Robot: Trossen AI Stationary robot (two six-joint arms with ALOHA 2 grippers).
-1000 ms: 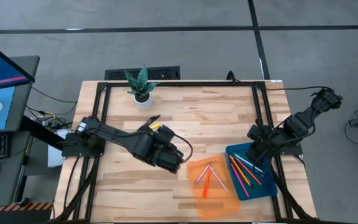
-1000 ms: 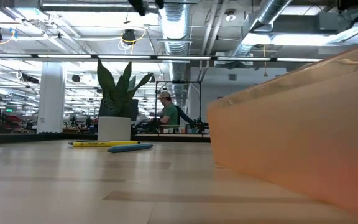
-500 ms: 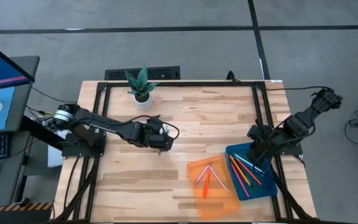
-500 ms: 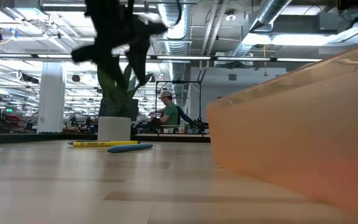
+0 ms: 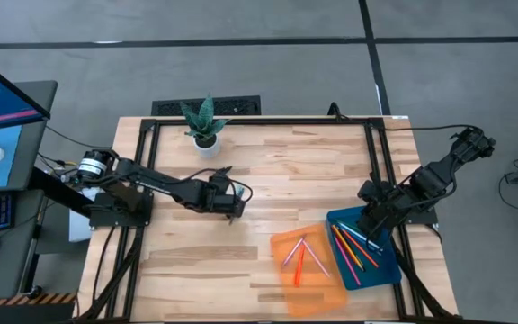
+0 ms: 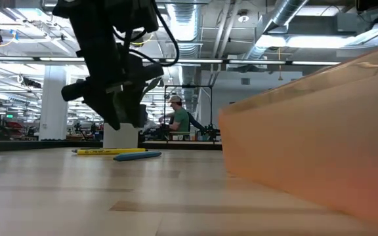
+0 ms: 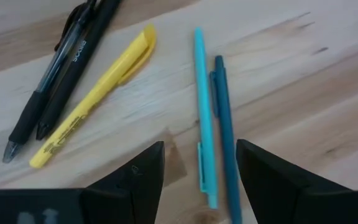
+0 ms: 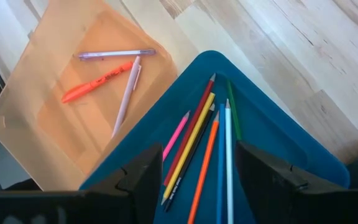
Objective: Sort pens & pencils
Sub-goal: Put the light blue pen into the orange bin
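The left claw (image 7: pixel 201 167) hangs low over the worktop (image 5: pixel 295 162), near the potted plant (image 5: pixel 203 124), with its two fingers spread apart and nothing between them. Under it lie the last loose pens: a light blue pen (image 7: pixel 203 112) and a darker blue pen (image 7: pixel 225 124) side by side with a narrow gap between them, then a yellow highlighter (image 7: pixel 95 96) a little apart, and two black pens (image 7: pixel 58 65) close together beyond it. The step in hand seems to be picking one of these. To do it well, the claw should take only one pen (the two blue ones lie so close that both could be caught), so I would centre the fingers across the light blue pen's middle and come down straight. The other pens and pencils are already sorted, well away from the plant: three pens in the orange tray (image 5: pixel 317 286) and several coloured pencils in the blue tray (image 5: pixel 389 265). The right claw (image 8: pixel 194 180) waits above the blue tray, also open and holding nothing.
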